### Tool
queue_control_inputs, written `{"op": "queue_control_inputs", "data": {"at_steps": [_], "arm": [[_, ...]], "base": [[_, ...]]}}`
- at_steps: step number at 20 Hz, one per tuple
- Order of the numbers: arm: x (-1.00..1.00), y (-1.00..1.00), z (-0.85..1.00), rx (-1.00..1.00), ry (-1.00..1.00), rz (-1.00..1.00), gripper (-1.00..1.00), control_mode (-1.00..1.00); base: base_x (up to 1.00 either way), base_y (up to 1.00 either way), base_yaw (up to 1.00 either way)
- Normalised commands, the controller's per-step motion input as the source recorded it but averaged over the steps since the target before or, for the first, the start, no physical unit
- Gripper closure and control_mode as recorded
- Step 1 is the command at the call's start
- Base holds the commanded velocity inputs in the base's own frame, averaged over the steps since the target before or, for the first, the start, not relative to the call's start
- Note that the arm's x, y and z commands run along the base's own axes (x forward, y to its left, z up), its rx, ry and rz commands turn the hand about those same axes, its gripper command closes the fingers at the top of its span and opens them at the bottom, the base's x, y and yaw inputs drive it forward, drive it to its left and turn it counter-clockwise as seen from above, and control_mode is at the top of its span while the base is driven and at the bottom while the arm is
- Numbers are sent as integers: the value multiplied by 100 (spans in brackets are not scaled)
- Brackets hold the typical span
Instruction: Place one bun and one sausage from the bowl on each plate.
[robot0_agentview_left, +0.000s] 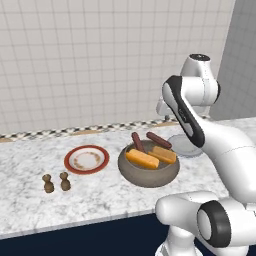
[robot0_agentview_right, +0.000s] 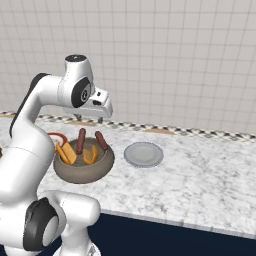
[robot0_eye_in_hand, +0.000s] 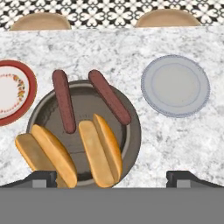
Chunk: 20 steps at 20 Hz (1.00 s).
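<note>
The marbled worktop (robot0_eye_in_hand: 131, 52) is carrying the brownish-grey bowl (robot0_eye_in_hand: 133, 135), which is holding both buns (robot0_eye_in_hand: 101, 151) (robot0_eye_in_hand: 48, 155) and both sausages (robot0_eye_in_hand: 109, 97) (robot0_eye_in_hand: 64, 100) — the sausages are leaning over its rim at 12 o'clock. The red-rimmed plate (robot0_eye_in_hand: 13, 92) is lying at the bowl's 9 o'clock, the pale grey plate (robot0_eye_in_hand: 176, 85) at 2 o'clock. The pincer (robot0_eye_in_hand: 111, 179) is hovering wide open above the bowl — holding nothing.

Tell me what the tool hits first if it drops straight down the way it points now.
Probably the bun leaning in the bowl; the open tool hangs right above it, though depth is hard to judge.
</note>
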Motion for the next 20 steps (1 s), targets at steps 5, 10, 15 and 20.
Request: {"op": "queue_control_inputs", "data": {"at_steps": [5,10,15,20], "arm": [[0,0,0,0,0,0,-100,100],[3,3,-3,0,2,0,-100,-100],[0,57,-42,0,7,1,-100,-100],[1,65,-45,-2,7,4,-100,-100]], "base": [[34,0,0],[3,0,0],[0,0,0],[0,0,0]]}}
